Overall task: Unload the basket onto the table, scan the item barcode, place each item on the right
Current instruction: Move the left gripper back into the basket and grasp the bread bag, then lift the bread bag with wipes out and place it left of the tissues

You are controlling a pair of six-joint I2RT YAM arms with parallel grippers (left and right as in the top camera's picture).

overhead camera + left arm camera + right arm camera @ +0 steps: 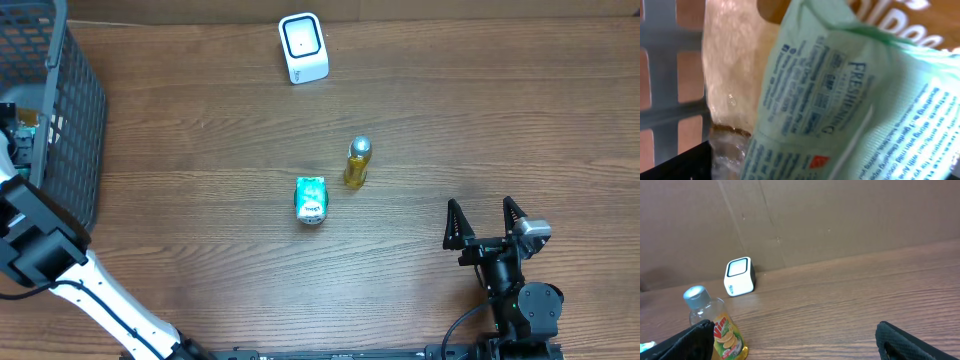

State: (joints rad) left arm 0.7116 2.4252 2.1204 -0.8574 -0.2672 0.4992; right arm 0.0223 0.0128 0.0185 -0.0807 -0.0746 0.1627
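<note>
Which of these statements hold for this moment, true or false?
1. The white scanner stands near the far edge of the table, apart from both loose items. True.
2. The right gripper is closed on the yellow bottle. False: it is open and empty, and the bottle stands on the table well away from it.
3. A green item lies on the table close beside the bottle. True.
4. The basket sits at the table's right side. False: it is at the left, where the left arm reaches.
5. The left wrist view is filled by a pale green packet seen close up. True.
</note>
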